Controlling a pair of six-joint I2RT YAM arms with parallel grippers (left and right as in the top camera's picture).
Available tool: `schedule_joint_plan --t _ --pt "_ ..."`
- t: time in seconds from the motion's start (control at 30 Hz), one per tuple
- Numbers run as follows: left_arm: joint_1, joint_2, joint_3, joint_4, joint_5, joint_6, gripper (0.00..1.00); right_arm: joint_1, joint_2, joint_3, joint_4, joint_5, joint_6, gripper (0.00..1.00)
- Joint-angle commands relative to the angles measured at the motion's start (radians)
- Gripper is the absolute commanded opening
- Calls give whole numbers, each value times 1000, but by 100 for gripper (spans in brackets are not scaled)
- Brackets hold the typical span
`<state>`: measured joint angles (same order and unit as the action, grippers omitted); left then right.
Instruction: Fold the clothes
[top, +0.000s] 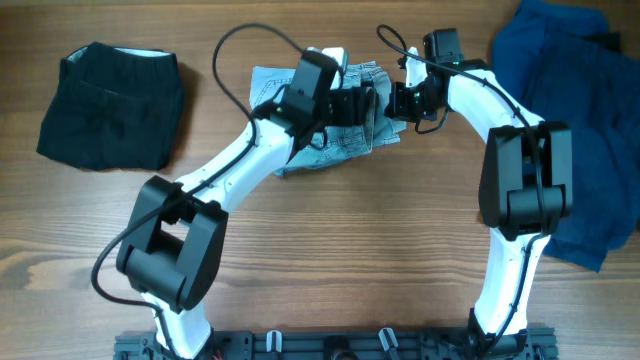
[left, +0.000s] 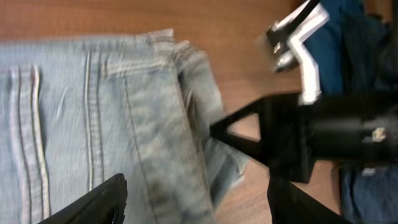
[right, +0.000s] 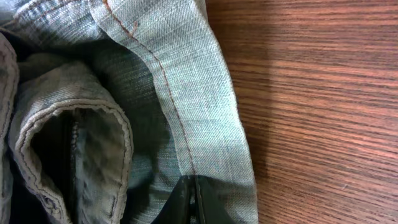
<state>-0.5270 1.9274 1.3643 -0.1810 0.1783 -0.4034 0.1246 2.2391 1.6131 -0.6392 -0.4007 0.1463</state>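
Your right fingers (right: 189, 200) are pressing narrowly together, pinching the hemmed edge of the pale jeans (right: 155, 74). Your left fingers (left: 99, 202) are hovering spread wide just above the same jeans, gripping nothing. Those jeans are lying crumpled at the far middle of the desk (top: 330, 260), between a folded black garment (top: 110, 105) on your left and a blue garment (top: 590, 120) spreading on your right

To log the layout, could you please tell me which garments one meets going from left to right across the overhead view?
Black garment → light blue jeans → dark blue garment.
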Motion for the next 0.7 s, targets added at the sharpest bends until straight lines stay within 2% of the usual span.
schedule_joint_plan --t 0.0,0.17,0.3,0.37,0.4,0.53,0.6,0.67 --pt "-12 57 64 -31 -50 106 70 6 60 -3 -4 7 11 5" --pt "-74 99 64 -45 -207 174 67 6 60 -3 -5 7 13 4" --pt "-105 117 64 -34 -248 191 65 6 60 -3 -6 7 13 4" --pt "-105 122 64 -32 -278 189 41 6 60 -3 -8 8 11 4" --pt "-105 122 64 -34 -286 187 36 6 60 -3 -8 8 11 4" --pt "-123 122 64 -56 -338 192 31 6 60 -3 -8 8 11 4" --pt "-141 122 64 -60 -371 191 22 6 60 -3 -8 8 11 5" --pt "-143 122 64 -63 -370 190 6 6 60 -3 -8 8 11 4"
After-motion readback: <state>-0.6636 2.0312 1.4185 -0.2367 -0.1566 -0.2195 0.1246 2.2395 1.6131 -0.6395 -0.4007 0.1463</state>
